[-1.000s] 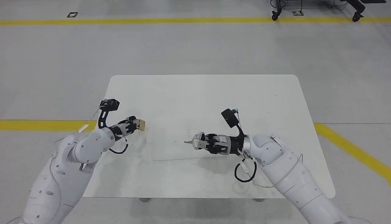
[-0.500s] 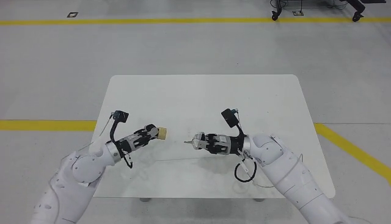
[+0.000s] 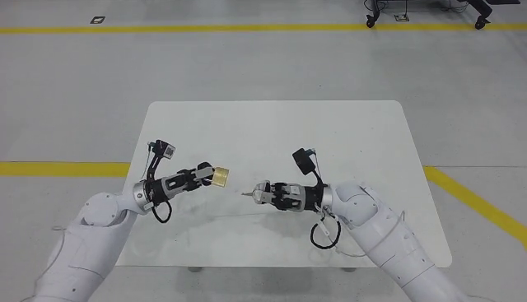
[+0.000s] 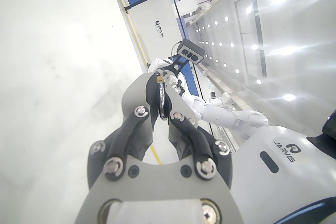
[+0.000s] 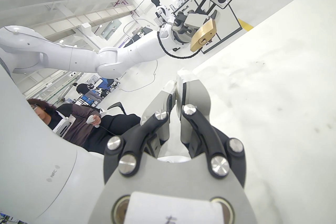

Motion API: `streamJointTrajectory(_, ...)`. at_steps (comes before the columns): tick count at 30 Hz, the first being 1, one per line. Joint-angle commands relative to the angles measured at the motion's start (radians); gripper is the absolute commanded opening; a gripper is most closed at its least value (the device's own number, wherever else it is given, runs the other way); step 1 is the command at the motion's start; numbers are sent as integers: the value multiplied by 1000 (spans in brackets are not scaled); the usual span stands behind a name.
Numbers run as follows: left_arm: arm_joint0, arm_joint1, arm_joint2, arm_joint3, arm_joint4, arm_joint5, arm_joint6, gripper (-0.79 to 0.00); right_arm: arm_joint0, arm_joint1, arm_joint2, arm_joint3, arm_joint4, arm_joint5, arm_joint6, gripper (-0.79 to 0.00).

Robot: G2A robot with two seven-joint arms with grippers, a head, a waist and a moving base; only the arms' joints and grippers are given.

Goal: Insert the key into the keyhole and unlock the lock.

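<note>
left end effector (image 3: 206, 173) is clamped shut on the shackle (image 4: 162, 104) of the brass lock (image 3: 221, 174), holding it in the air over the bench (image 3: 362, 137) with the lock body jutting out toward the other arm. right end effector (image 3: 260, 193) is pinched closed on the key (image 3: 249, 192), which points out toward the lock. the key tip and the lock are near but apart, so insertion has not yet begun.

what could go wrong, as i judge it: the lock is held by its shackle alone, so a push from the key may swivel the body in the grip and carry the keyhole (image 5: 202, 40) off line. in the right wrist view the keyhole face looks tilted against the key's line, and driving forward like that would likely make the tip scrape the brass or skid off it. the key sits in a thin pinch, so a sideways load could twist it in the grip or drop it onto the bench. turning before the key is fully seated could jam it.

pose: left arm (image 3: 123, 207) lies in from the bench's left edge, wrist straight and angled slightly away from the robot. right arm (image 3: 362, 207) lies low across the near half, wrist extended leftward. the two end effectors face each other almost tip to tip.
</note>
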Motion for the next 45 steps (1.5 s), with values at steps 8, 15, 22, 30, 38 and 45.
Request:
streamJointTrajectory(8, -18, -14, 30, 9, 80, -74, 75, -785, 42, -26, -83, -5, -73, 102, 51, -785)
streamJointTrajectory(15, 7, -14, 34, -42, 156, -78, 128, -785, 72, -51, -137, 5, -79, 127, 54, -785)
streamJointTrajectory(22, 23, -10, 21, -60, 156, -71, 127, -785, 93, -71, -160, 45, -71, 95, 18, -785)
streamJointTrajectory(30, 22, -9, 25, -54, 136, -57, 78, -785, 107, -86, -153, 97, -83, 99, -53, -785)
streamJointTrajectory(38, 11, -11, 30, -43, 129, -58, 51, -785, 94, -90, -133, 105, -129, 89, -114, -785)
streamJointTrajectory(45, 15, -10, 25, -48, 221, -81, 119, -785, 96, -79, -141, 102, -46, 9, 34, -785)
